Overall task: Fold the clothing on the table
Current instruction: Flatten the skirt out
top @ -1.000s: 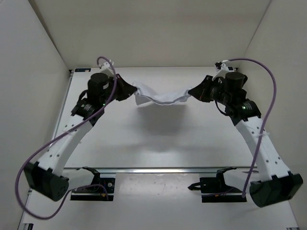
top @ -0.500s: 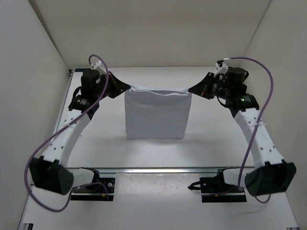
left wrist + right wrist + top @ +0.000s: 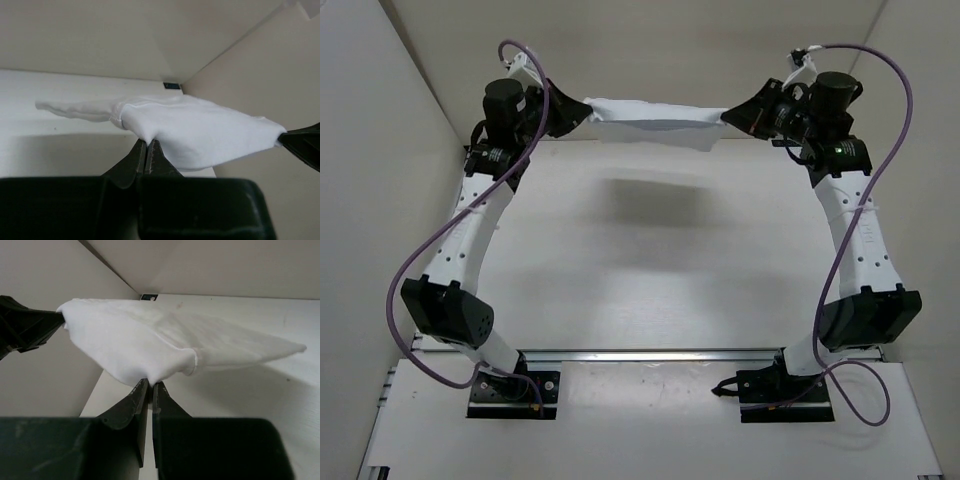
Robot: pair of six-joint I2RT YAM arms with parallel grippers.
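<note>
Left jaws and right jaws each pinch one end of the clothing [image 3: 655,118], holding it stretched in the air over the far tabletop [image 3: 650,270]. I think no fold is made yet; all folding is left.

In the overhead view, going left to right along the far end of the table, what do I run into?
left gripper, shut on one end → the clothing, stretched in the air above the table → right gripper, shut on the other end
</note>
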